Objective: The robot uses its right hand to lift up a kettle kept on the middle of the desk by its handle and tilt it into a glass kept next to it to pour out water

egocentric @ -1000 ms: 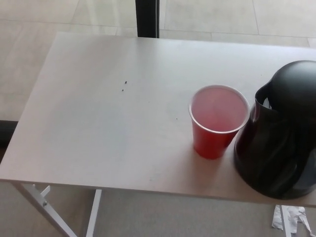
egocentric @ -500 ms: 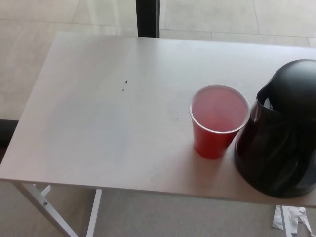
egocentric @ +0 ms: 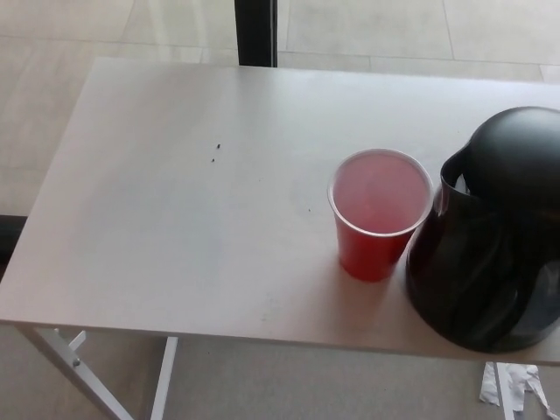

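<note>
light: bright, even | shadows: soft | focus: slightly soft | glare: kettle (egocentric: 494, 236) sheen

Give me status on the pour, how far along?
Nothing looks done: the black kettle stands upright on the desk, right beside the red cup. Nothing is in hand; neither robot hand is in view. Left: grasp the handle, lift, tilt into the cup. Cup contents can't be judged.

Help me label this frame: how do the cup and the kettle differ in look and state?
The cup is red and open-topped; the kettle is black with a closed, domed top. The cup is much smaller and narrower than the bulky kettle. The cup shows whole; the kettle runs off the picture's right edge. Both stand upright on the white table, close together.
</note>
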